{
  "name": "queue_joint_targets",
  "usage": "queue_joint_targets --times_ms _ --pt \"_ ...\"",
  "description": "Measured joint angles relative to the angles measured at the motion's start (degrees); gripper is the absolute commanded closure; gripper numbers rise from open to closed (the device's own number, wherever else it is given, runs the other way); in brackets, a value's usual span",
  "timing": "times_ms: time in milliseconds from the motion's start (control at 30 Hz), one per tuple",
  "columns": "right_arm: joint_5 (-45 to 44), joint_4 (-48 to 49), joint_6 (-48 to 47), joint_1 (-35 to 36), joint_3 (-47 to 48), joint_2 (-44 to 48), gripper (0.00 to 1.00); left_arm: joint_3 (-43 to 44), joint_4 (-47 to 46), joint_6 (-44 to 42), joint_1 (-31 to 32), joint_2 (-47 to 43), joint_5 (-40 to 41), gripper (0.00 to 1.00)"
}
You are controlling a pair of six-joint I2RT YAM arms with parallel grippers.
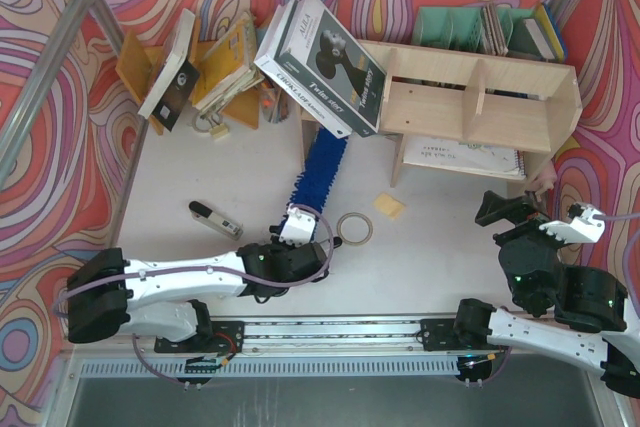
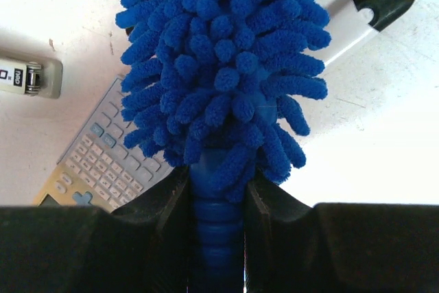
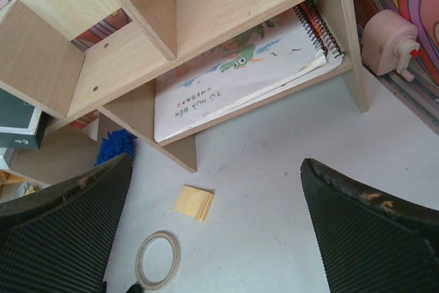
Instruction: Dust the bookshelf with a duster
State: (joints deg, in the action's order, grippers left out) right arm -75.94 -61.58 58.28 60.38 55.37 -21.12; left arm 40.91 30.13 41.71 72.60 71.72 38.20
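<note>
Left gripper [image 2: 218, 193] clamped on the duster [image 2: 219, 66], right gripper [image 3: 216, 166] agape — spiral notebook [image 3: 233, 77] in the bookshelf [image 3: 226, 5], bottom compartment

From my console, the duster [image 2: 219, 66] reads as soft, matt chenille cloth, its shaggy strands running down to a ribbed handle of smooth blue plastic. The left tool [image 2: 217, 184] is dull black plastic. The right tool [image 3: 216, 228] has fingers [image 3: 62, 231] faced with a coarse black weave, worn pale at the edges. I see the bookshelf [image 3: 226, 5] as bare, pale plywood with a fine grain (a dull, dry-looking surface). The notebook [image 3: 233, 80] is paper with a wire spiral. The bench [image 3: 288, 169] is white, matt and lightly scuffed. The calculator [image 2: 103, 162] looks like plastic, and the big box [image 1: 320, 67] like printed card.
</note>
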Motion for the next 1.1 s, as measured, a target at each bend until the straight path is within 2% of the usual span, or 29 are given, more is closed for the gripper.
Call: queue_joint_targets --times_ms 200,467,567,800,1100 --pt "0.0 0.0 0.0 0.0 0.0 0.0 0.01 4.5 2.1 -2.5 -0.1 -0.9 0.4 1.00" --pt "0.0 0.0 0.0 0.0 0.0 0.1 0.01 6.4 3.4 -6.2 -0.1 -16.3 5.1 1.00" --pt "0.0 0.0 0.0 0.0 0.0 0.1 0.01 6.3 4.1 -6.4 -0.2 -18.5 5.2 1.00" --pt "0.0 0.0 0.0 0.0 0.0 0.1 0.01 3.4 3.9 -3.3 -0.2 -12.1 4.7 1.00" --pt "0.0 0.0 0.0 0.0 0.0 0.1 0.01 0.2 1.3 -0.2 -1.8 -0.2 -0.5 1.00"
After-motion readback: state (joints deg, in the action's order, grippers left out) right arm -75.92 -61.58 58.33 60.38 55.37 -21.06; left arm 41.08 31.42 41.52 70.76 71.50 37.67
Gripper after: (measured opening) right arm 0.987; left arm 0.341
